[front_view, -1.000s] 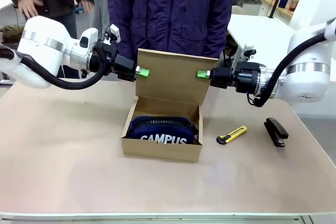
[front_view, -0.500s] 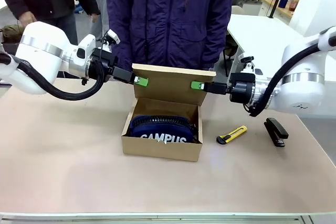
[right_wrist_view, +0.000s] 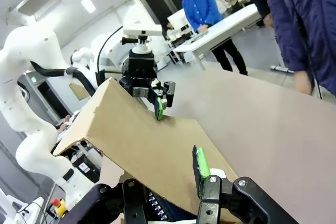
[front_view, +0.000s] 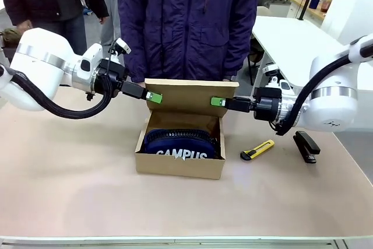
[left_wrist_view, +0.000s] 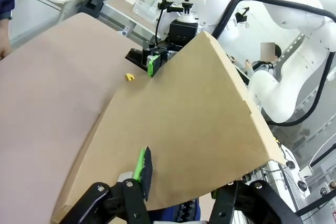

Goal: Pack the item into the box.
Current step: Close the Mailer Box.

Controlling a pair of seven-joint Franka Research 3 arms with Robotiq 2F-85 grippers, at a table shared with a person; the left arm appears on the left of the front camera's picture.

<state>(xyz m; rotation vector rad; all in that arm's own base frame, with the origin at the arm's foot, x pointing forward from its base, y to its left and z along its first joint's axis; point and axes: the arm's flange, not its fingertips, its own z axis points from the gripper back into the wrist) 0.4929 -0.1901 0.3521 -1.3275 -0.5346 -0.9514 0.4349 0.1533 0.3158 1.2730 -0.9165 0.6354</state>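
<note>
The brown cardboard box sits mid-table with the navy "CAMPUS" pouch lying inside it. Its hinged lid leans forward over the pouch, half lowered. My left gripper is at the lid's left edge and my right gripper at its right edge. In the left wrist view the left gripper is open and straddles the lid, one green pad on its outer face. The right gripper is open across the lid in the same way.
A yellow utility knife and a black stapler lie on the table right of the box. A person in a dark jacket stands close behind the box at the far edge. Bare tabletop spreads in front and to the left.
The lid has tipped forward from nearly upright to leaning over the pouch. Both grippers have come down with its side edges, the right one also slightly inward.
</note>
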